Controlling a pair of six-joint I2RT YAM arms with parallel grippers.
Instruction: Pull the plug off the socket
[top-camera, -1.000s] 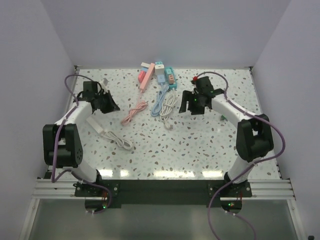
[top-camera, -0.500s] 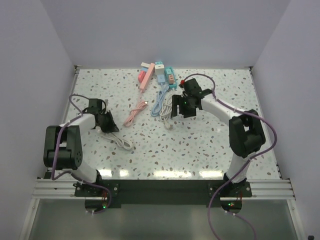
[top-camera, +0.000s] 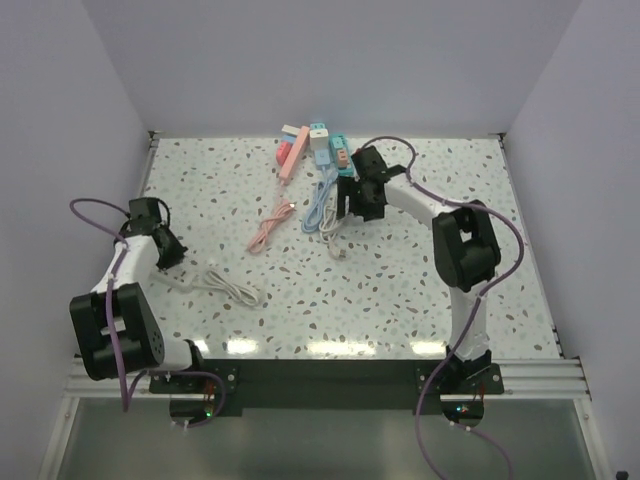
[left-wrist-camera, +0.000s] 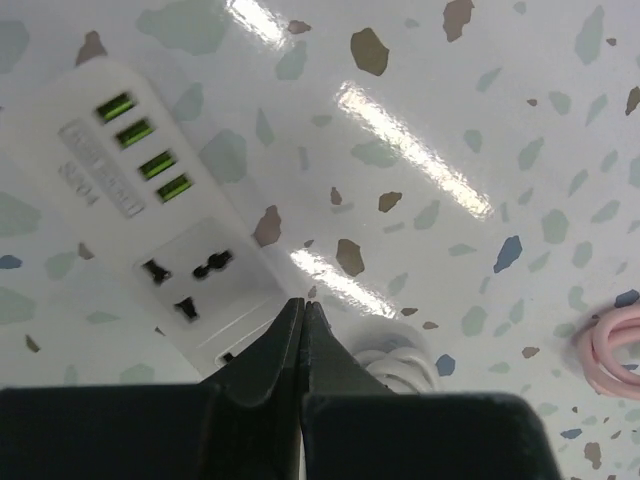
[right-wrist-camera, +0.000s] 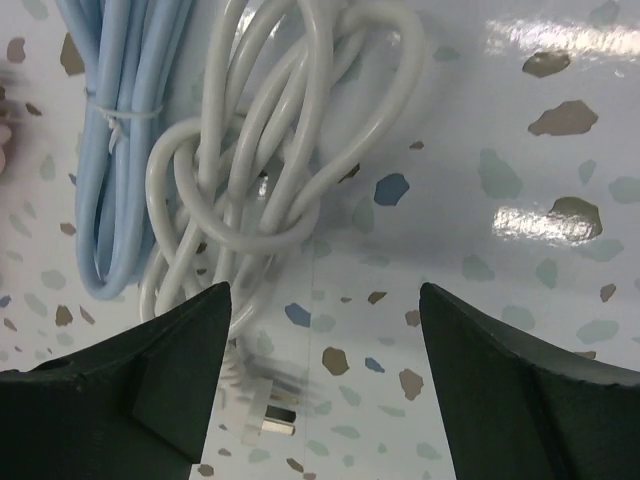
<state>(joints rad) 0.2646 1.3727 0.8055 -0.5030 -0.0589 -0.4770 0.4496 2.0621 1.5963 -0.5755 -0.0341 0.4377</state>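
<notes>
A speckled terrazzo bench (top-camera: 400, 280) enclosed by plain pale walls (top-camera: 330, 60). At the near left lies a white power strip (left-wrist-camera: 160, 230) with four green ports and an empty socket, its white cord (top-camera: 230, 288) trailing right. Toward the far centre, a pink power strip (top-camera: 291, 157) lies beyond a coiled pink cable (top-camera: 267, 226), with a bundled blue cable (top-camera: 318, 208) to the right.

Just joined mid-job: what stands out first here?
A cluster of pastel pink, white and teal power strips sits far-centre on the speckled table. The right gripper hangs open over a knotted white cable near it; the shut left gripper hovers over a white plastic power strip at left.
</notes>
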